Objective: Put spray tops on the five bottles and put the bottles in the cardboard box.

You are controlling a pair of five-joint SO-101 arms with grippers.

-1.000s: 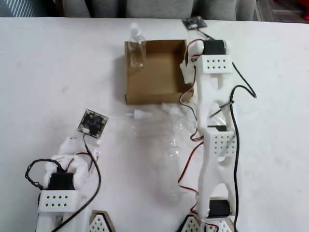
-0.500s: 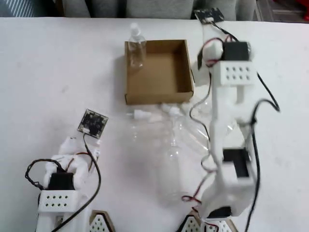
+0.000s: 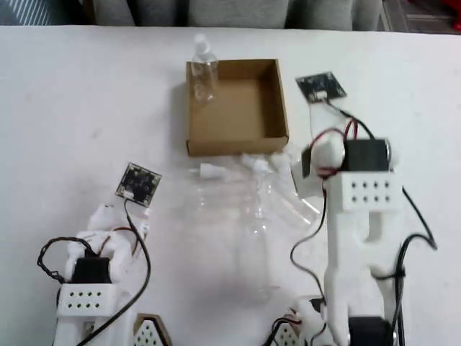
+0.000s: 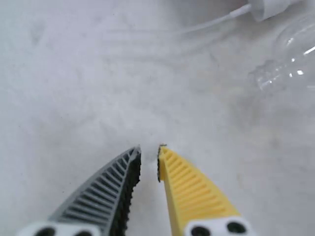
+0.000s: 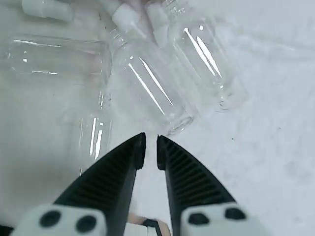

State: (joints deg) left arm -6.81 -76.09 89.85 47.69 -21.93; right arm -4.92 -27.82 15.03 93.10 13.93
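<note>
The left pincer [image 4: 149, 147] has one grey ribbed finger and one yellow. Its tips are pressed almost together with only a slit between them, pinching nothing, low over the white table top [image 4: 74, 73]. Ahead of it, off to the yellow finger's side, lies a white plastic spray top [image 4: 271, 7] with a thin dip tube. Nearer on that same side is part of a clear plastic bottle [image 4: 288, 61] lying down. Both are well apart from the tips.

The right pincer [image 5: 149, 137] has two black ribbed fingers, likewise drawn nearly together and empty. Just ahead of its tips lies the end of the nearest bottle [image 5: 152, 88], clear and on its side. A second bottle [image 5: 206, 64] lies close alongside that one. A third bottle [image 5: 54, 56] lies crosswise farther off, and a fourth bottle [image 5: 93, 132] lies near the pincer's flank. Beyond these rest loose white caps [image 5: 128, 17].

Farther still, past the bottles, sits the open brown cardboard box [image 3: 238, 146]. At the corner farthest from both pincers, one upright clear bottle [image 3: 204, 72] stands with a pale top on its neck.
</note>
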